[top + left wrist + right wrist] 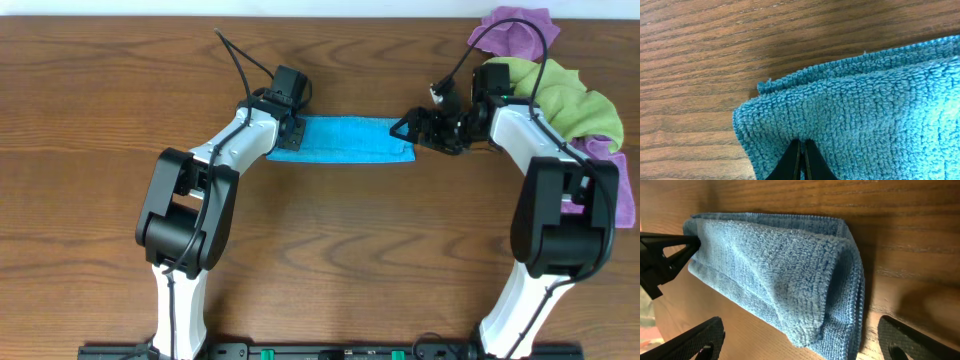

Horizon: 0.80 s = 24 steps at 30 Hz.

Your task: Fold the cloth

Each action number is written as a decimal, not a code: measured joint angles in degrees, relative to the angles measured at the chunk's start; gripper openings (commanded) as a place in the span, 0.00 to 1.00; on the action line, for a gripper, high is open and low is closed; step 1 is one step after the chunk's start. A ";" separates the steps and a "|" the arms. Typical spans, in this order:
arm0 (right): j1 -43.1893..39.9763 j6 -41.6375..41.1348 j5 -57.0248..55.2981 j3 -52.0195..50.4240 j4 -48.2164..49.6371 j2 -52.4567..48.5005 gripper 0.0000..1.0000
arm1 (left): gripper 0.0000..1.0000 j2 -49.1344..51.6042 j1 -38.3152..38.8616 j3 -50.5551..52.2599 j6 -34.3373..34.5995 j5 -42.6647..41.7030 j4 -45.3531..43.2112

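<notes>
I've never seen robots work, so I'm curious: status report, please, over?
Left gripper shut, tips on blue cloth, left end. Right gripper open, straddling right end. Cloth folded into strip. Spare cloths piled far right, not obstructing.

A folded blue cloth (345, 140) is laid on the wooden table (330, 250); a green cloth (570, 95) and purple cloths (515, 30) are heaped at its far right.

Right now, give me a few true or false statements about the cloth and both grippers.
1. The blue cloth lies as a folded strip between the two grippers. True.
2. The right gripper is shut. False: its fingers stand wide apart, one on either side of the cloth's end.
3. Green and purple cloths are piled beside the right arm. True.
4. The left gripper is wide open. False: its fingers are pressed together at the cloth.
</notes>
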State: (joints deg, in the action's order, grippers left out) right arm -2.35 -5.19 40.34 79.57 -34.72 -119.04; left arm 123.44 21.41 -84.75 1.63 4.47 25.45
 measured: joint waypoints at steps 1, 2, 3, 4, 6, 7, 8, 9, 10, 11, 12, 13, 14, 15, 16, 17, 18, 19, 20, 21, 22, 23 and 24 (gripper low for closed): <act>0.00 0.07 0.00 0.00 0.17 -0.28 0.96 | 0.06 0.00 0.00 0.00 0.00 0.00 0.02; 0.00 0.15 -0.02 0.00 0.35 -0.57 0.95 | 0.06 0.00 0.00 0.00 0.00 -0.02 0.02; 0.00 0.24 -0.02 0.00 0.52 -0.87 0.95 | 0.06 0.00 0.00 0.00 0.00 -0.02 0.02; 0.00 0.26 -0.02 0.00 0.85 -1.22 0.95 | 0.06 0.00 0.00 0.00 0.00 -0.02 0.02; 0.00 0.35 0.61 0.02 1.42 -2.03 0.92 | 0.06 0.00 0.00 0.00 0.00 -0.02 0.02; 0.00 0.39 0.79 0.07 1.53 -2.14 0.91 | 0.05 0.00 0.00 0.00 0.00 -0.02 0.02; 0.00 0.39 0.87 0.11 1.70 -2.25 0.90 | 0.06 0.00 0.00 0.00 0.00 -0.02 0.00; 0.00 0.44 0.96 0.15 1.97 -2.36 0.89 | 0.06 0.00 0.00 0.00 0.00 -0.02 0.02; 0.00 0.46 0.96 0.15 2.16 -2.43 0.89 | 0.06 0.00 0.00 0.00 0.00 -0.02 0.00; 0.00 0.46 0.96 0.15 2.43 -2.45 0.87 | 0.06 0.00 0.00 0.00 0.00 -0.02 0.00; 0.02 0.46 0.85 0.15 2.64 -2.47 0.87 | 0.06 0.00 0.00 0.00 0.00 -0.02 0.00; 0.07 0.46 0.79 0.15 2.75 -2.56 0.86 | 0.06 0.00 0.00 0.00 0.00 -0.02 0.00; 0.11 0.46 0.81 0.15 2.89 -2.62 0.86 | 0.06 0.00 0.00 0.00 0.00 -0.02 -0.02; 0.24 0.46 0.81 0.17 3.02 -2.73 0.85 | 0.06 0.00 0.00 0.00 0.00 -0.02 -0.09; 0.44 0.46 0.81 0.22 3.17 -2.84 0.85 | 0.06 0.00 0.00 0.00 0.00 -0.02 -0.13; 0.85 0.46 0.76 0.26 3.32 -2.91 0.83 | 0.06 0.00 0.00 0.00 -0.02 -0.02 -0.15; 1.20 0.46 0.72 0.33 3.37 -2.99 0.81 | 0.06 0.00 0.00 0.00 0.00 -0.02 -0.15; 1.73 0.35 0.48 0.44 3.39 -3.13 0.79 | 0.06 0.00 0.00 0.00 -0.02 -0.02 -0.15; 2.14 0.39 0.31 0.55 3.45 -3.19 0.77 | 0.06 0.00 0.00 0.00 -0.02 -0.02 -0.15; 2.47 0.37 -0.07 0.57 3.54 -3.21 0.73 | 0.06 0.00 0.00 0.00 0.00 -0.04 -0.15; 2.71 0.39 -0.50 0.57 3.58 -3.21 0.68 | 0.06 0.00 0.00 0.00 0.00 -0.04 -0.15; 2.95 0.37 -0.90 0.57 3.72 -3.28 0.64 | 0.06 0.00 0.00 0.00 0.00 -0.04 -0.15; 3.06 0.22 -1.31 0.57 3.85 -3.37 0.57 | 0.06 0.00 0.00 0.00 -0.02 -0.04 -0.15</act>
State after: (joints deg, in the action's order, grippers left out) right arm 0.71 -4.97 39.03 80.14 -30.87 -122.41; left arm 123.44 21.41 -84.75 1.61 4.43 25.30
